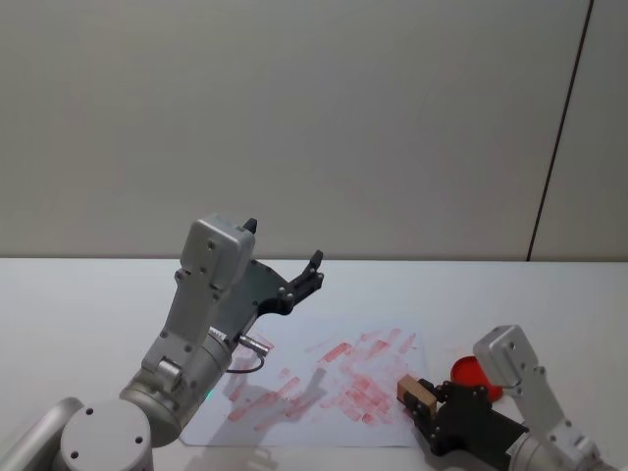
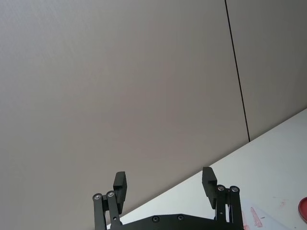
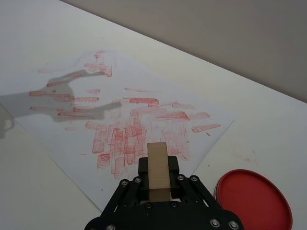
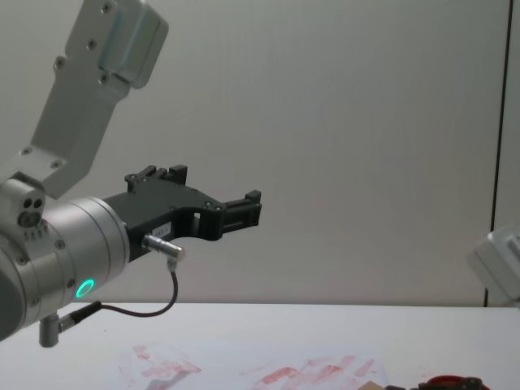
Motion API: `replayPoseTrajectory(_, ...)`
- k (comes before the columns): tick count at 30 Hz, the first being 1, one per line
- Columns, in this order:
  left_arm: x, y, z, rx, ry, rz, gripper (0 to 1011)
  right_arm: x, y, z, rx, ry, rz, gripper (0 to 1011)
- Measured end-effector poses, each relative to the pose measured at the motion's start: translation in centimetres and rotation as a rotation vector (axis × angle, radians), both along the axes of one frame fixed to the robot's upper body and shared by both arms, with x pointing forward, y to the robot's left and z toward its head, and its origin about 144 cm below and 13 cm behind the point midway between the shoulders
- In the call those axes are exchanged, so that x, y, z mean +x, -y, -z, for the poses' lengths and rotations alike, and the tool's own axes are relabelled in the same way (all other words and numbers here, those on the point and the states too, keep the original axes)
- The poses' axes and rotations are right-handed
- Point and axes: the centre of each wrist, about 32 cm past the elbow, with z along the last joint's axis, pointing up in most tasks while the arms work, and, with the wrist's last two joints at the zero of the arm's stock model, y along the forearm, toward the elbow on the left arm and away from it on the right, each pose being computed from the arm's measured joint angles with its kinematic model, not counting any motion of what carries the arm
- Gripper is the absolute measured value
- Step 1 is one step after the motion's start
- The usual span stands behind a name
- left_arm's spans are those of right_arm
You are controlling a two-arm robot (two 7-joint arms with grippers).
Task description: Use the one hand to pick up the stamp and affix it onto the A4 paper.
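Note:
My right gripper point(image 1: 420, 402) is shut on the stamp point(image 1: 416, 392), a pale wooden block that shows between the black fingers in the right wrist view point(image 3: 158, 168). It is at the front right corner of the A4 paper point(image 1: 324, 385), a white sheet covered in red stamp marks point(image 3: 96, 103). I cannot tell whether the stamp touches the sheet. My left gripper point(image 1: 312, 271) is raised high over the paper's far left part, open and empty point(image 2: 163, 186), and it reaches in from the left in the chest view point(image 4: 248, 208).
A round red ink pad point(image 1: 473, 374) lies on the white table just right of the paper, close to the right gripper point(image 3: 253, 201). The left arm casts a shadow across the sheet. A plain wall stands behind the table.

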Motion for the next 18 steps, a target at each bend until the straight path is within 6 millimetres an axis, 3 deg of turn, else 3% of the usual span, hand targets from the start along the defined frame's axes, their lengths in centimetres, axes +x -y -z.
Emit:
replayPoseTrajectory(12, 0.0, 0.0, 0.0, 0.000, 0.000, 0.000, 1003, 0.0, 0.0, -0.2, 0.044, 0.010, 0.014, 217)
replayPoseTrajectory(18, 0.0, 0.0, 0.0, 0.000, 0.000, 0.000, 1003, 0.4, 0.2, -1.5, 0.107, 0.071, 0.044, 217)
